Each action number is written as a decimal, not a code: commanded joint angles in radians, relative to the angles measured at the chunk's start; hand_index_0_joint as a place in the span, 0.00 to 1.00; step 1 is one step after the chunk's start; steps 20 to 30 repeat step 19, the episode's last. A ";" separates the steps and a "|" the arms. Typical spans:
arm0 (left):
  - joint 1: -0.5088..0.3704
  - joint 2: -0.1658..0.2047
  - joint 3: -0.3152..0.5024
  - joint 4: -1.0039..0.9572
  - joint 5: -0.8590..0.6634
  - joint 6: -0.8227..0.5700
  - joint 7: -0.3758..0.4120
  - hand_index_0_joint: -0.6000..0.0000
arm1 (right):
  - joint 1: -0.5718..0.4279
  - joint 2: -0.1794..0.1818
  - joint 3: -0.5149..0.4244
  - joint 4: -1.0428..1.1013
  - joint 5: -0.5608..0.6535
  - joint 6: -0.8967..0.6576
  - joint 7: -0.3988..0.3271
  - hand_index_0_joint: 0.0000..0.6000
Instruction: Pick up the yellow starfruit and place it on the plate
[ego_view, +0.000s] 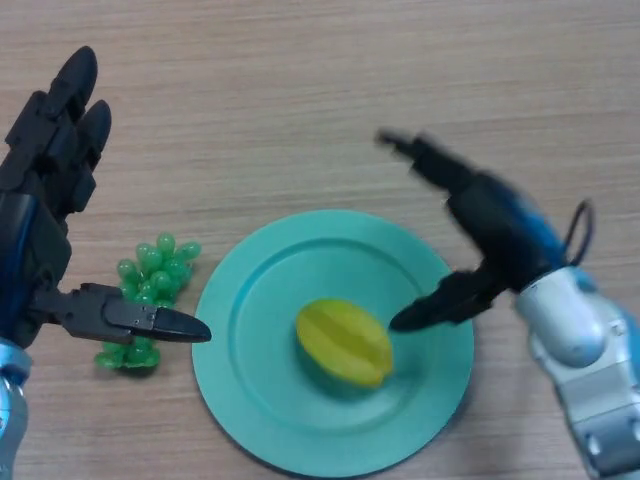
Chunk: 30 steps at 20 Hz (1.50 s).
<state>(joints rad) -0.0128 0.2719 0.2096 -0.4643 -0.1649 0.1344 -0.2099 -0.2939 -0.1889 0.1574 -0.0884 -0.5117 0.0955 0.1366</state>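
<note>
Starfruit (345, 341), yellow, one item: you are seeing it lying on the teal plate (262, 400), a little right of the plate's middle, with nothing gripping it.

Plate, teal, round: you are seeing it sitting flat on the wooden table (300, 100), low in the head view.

Right hand (487, 226): you are watching it hanging over the plate's right rim, spread wide, fingers reaching up and left, thumb pointing down-left toward the starfruit. The thumb tip is sitting just beside the fruit's right end; whether it is touching you cannot tell. It is holding nothing.

Left hand (45, 190): you are finding it at the left edge, fingers straight and pointing up the table, thumb stretching right toward the plate's rim. It is carrying nothing.

Green grapes (152, 280), one bunch: you are seeing them lying on the table just left of the plate, partly under the left thumb.
</note>
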 joint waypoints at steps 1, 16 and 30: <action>-0.031 0.026 0.025 -0.076 0.013 -0.068 0.023 1.00 | -0.048 -0.001 -0.063 -0.110 0.050 -0.082 -0.024 0.00; -0.022 0.012 -0.008 -0.085 0.025 -0.059 0.010 1.00 | 0.239 -0.061 -0.243 -0.514 0.524 0.057 0.029 0.00; -0.014 0.012 0.003 -0.103 0.006 -0.050 0.005 1.00 | 0.242 -0.059 -0.237 -0.524 0.521 0.075 0.012 0.00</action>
